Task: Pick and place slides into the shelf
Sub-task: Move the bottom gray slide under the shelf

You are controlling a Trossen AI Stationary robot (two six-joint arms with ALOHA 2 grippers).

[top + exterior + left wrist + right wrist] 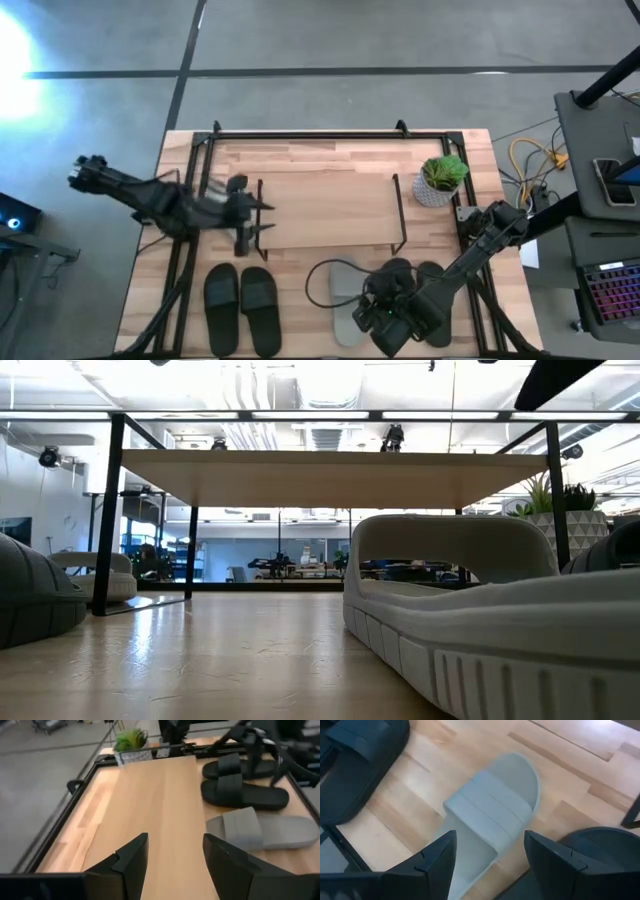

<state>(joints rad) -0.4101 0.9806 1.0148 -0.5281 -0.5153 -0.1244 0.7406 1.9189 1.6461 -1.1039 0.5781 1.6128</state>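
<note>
The shelf (325, 205), a light-wood board on thin black wire legs, stands mid-table; it also shows in the low view (330, 475). A black pair of slides (240, 305) lies soles down at the near left. A light grey slide (343, 285) lies at the near middle, and two more black slides (425, 280) lie beside it, partly hidden under my right arm. My right gripper (372, 318) is open above the grey slide (490, 815), one finger on either side of it, touching nothing. My left gripper (268, 217) is open and empty over the shelf's left end (150, 810).
A potted plant (440, 178) stands at the shelf's far right corner. My right arm's black cable loop (318, 285) hangs over the grey slide. The table has a black frame along its edges (300, 132). Under the shelf board the tabletop is bare (250, 650).
</note>
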